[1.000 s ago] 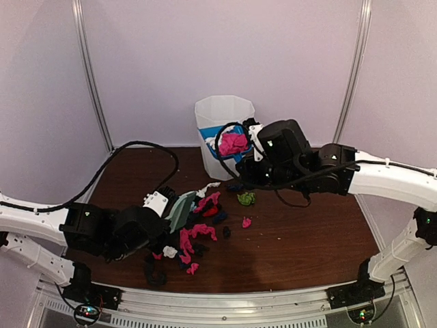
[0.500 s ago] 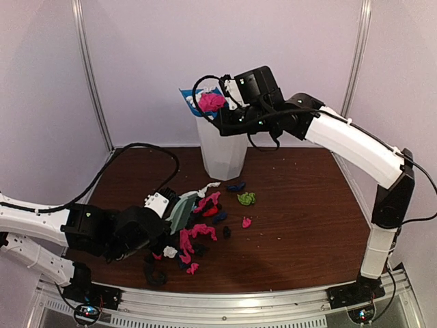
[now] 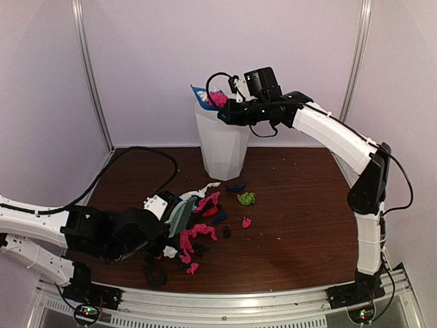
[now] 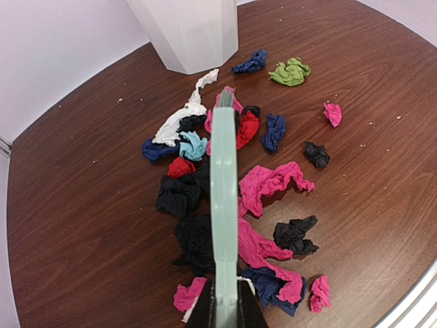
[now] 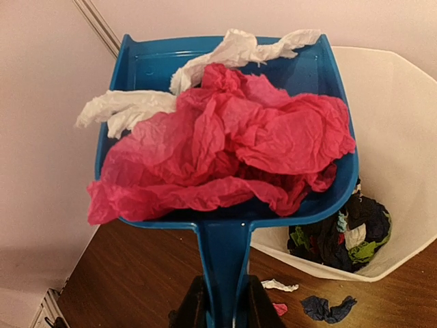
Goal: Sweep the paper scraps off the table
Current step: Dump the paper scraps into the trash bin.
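Scraps: paper scraps (image 4: 273,183) spread 10 to 2 o'clock from my left gripper (image 4: 224,307).
Grip: left clamps the brush (image 4: 223,171); my right gripper (image 5: 222,304) clamps the dustpan (image 5: 147,58).
Hidden: both jaws cropped.

Dustpan (image 5: 147,58) w/ scraps (image 5: 232,143) now over bin (image 3: 222,143)

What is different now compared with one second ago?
The right gripper, holding the blue dustpan loaded with pink and white paper, rose from lower down in front of the white bin to above its rim. The left gripper, the brush and the paper scraps on the table stayed put.
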Controlling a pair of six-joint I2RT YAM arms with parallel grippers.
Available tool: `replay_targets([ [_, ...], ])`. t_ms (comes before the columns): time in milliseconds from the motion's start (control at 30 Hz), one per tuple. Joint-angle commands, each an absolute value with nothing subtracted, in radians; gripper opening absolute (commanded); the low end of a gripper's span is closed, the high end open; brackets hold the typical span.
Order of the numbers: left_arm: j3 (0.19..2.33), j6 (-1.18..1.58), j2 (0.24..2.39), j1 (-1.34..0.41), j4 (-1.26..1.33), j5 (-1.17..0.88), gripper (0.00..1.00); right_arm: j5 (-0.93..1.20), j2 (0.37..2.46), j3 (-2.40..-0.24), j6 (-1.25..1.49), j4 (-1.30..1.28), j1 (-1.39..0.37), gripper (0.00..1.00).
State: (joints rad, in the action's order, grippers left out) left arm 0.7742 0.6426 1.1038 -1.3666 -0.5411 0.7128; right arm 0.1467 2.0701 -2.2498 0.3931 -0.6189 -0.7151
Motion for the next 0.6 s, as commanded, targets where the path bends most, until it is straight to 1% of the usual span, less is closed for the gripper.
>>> replay_targets([
  [0,0.767,0.65,1.068,-1.362,-0.47,0.68,0.0,0.28,2.092,-2.28,0.479,-0.508,-0.696,0.0],
  [133,0.77,0.661,1.062,-1.362,-0.471,0.662,0.0,0.369,2.095,-2.258,0.588,-0.416,-0.677,0.0],
  [233,0.772,0.673,1.052,-1.362,-0.472,0.645,0.0,0.456,2.094,-2.226,0.71,-0.281,-0.665,0.0],
  [567,0.78,0.702,1.044,-1.363,-0.477,0.594,0.0,0.554,2.125,-2.202,0.98,-0.076,-0.631,0.0],
])
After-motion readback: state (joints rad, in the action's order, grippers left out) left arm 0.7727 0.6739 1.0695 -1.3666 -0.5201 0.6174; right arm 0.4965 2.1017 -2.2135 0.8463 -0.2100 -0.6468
